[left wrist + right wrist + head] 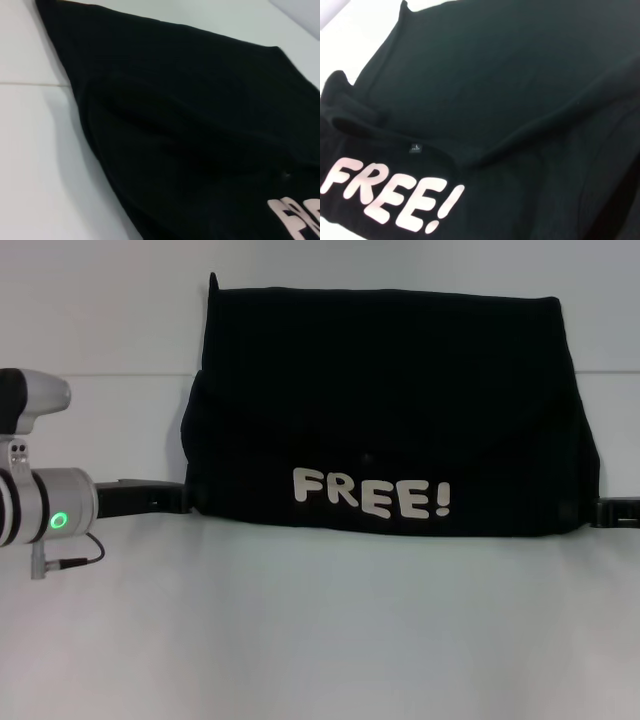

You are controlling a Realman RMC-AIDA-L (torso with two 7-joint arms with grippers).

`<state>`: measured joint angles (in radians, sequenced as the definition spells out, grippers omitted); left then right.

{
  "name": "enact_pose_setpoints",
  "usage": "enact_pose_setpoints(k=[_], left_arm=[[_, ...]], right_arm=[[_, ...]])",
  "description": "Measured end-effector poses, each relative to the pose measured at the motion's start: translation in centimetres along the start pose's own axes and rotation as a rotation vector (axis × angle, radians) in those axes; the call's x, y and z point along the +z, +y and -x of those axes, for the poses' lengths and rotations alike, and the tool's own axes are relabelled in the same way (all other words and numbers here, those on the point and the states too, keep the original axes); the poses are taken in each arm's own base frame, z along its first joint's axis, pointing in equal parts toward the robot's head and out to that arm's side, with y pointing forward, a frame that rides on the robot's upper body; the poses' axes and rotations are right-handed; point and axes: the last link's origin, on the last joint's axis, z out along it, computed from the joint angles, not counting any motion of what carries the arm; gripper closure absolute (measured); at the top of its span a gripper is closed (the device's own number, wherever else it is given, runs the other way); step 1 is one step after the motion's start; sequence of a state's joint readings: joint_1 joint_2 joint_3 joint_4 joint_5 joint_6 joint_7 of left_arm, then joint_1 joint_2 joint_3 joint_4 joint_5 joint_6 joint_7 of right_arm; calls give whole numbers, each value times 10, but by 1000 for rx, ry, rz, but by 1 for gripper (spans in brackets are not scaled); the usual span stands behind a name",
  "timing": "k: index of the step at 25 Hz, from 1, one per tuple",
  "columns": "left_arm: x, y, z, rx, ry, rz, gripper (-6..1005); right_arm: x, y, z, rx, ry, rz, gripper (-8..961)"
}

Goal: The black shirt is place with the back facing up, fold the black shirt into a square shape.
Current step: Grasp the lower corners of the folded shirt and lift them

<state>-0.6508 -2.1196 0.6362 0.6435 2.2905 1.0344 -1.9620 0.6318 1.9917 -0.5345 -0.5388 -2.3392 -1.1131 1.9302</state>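
The black shirt (380, 390) lies on the white table as a wide folded block. Its near part is folded over, so the white "FREE!" lettering (372, 495) faces up along the near edge. My left gripper (180, 500) reaches in flat over the table and meets the shirt's near left corner. My right gripper (605, 512) meets the near right corner, with only its tip showing. The left wrist view is filled by the black shirt (190, 125). In the right wrist view the black shirt (510, 75) shows the lettering (390, 195) and a small neck label (416, 148).
The white table (320, 640) stretches bare in front of the shirt. A thin seam (100, 374) crosses the surface behind the left arm. The silver left forearm with a green light (58, 521) sits at the left edge.
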Motion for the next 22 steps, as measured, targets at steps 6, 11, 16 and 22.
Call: enact_pose_setpoints(k=[6,11,16,22], left_arm=[[-25,0,6,-40,4,70,999],[-50,2,17,-70,-5,169,998],[-74,11,28,-76,-23,287,998],[-97,23,51,-76,-87,419,999]], right_arm=[[-19,-4,-7,-8,-13,38,912],[-40,-3,-20,-37,-18,116,911],[-61,-4,-43,-75,-6,164,911],[-86,-3,-73,-102,-10,233,911]])
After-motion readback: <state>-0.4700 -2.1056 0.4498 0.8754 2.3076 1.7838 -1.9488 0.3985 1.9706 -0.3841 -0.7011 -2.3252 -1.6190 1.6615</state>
